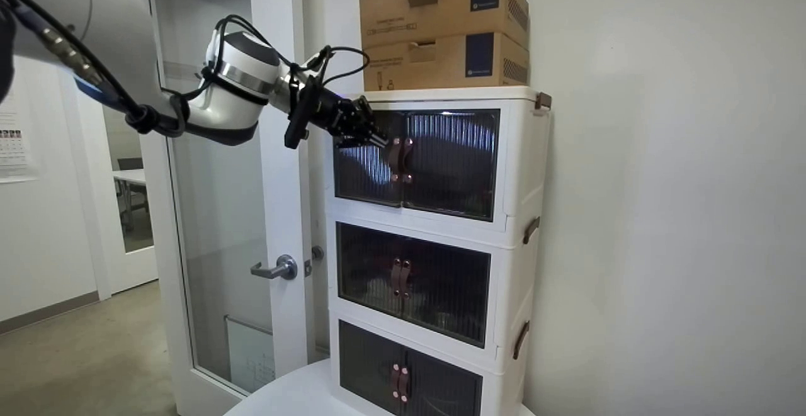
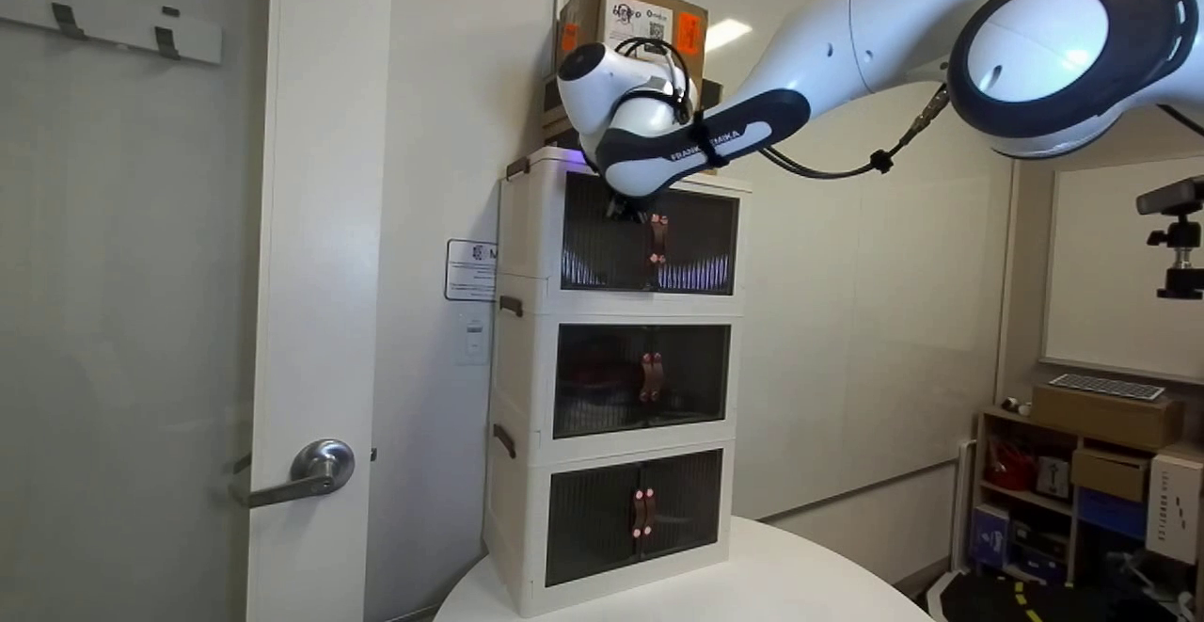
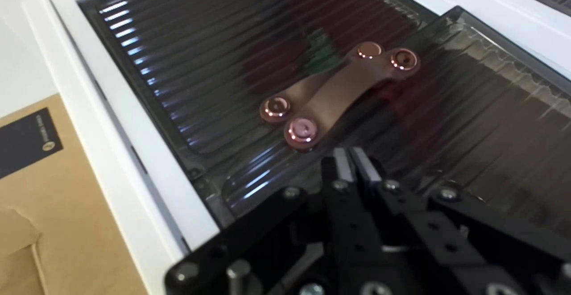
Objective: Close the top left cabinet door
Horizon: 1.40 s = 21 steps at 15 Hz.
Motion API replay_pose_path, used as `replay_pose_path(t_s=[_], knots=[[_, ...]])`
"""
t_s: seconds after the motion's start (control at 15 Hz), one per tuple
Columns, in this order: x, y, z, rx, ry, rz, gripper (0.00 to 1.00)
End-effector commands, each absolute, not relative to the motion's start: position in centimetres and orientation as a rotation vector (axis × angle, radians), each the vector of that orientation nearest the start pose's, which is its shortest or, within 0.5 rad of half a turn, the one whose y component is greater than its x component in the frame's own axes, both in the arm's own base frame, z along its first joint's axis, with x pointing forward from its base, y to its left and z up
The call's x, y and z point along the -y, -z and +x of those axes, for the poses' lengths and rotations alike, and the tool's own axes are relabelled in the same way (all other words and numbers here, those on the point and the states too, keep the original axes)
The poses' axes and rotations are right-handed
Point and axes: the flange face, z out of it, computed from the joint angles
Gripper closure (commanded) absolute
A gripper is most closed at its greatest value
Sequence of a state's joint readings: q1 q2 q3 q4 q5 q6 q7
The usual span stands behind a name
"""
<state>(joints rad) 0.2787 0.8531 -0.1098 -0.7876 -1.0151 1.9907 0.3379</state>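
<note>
In the wrist view the fingers point in from six o'clock, drawn almost together with only a sliver between their pale tips, gripping nothing. Behind them lies the top left door, a ribbed, dark see-through panel; whether the tips touch it I cannot tell. Its brown strap sits just past the tips at twelve o'clock, partly covering the twin strap on the right-hand door. The left door's free edge overlaps its neighbour (it seems to stand slightly out from it). In an exterior view the arm reaches in from ten o'clock toward the white cabinet, whose top tier carries both doors, above two with dark lower doors. The cabinet stands on a white bench at six o'clock, and cardboard boxes sit stacked on its top at twelve. Farther off, toward nine o'clock, a glass room door shows its metal lever; in an exterior view a whiteboard hangs on the wall toward three o'clock.
</note>
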Motion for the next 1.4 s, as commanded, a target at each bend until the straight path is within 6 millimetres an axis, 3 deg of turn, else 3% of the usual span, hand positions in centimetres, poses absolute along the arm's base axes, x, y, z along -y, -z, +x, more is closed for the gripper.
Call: replay_pose_path(t_s=[0.0,0.4,0.67,1.13,1.33], knots=[[-10.6,-50.3,80.0,-0.243,-0.771,2.244,0.94],[-7.9,-48.6,80.2,-0.319,-0.772,2.431,0.94],[-5.2,-46.7,80.4,-0.363,-0.841,2.365,0.93],[-3.7,-45.1,79.2,-0.434,-0.973,2.215,0.93],[-3.4,-43.3,78.1,-0.369,-1.006,2.282,0.94]])
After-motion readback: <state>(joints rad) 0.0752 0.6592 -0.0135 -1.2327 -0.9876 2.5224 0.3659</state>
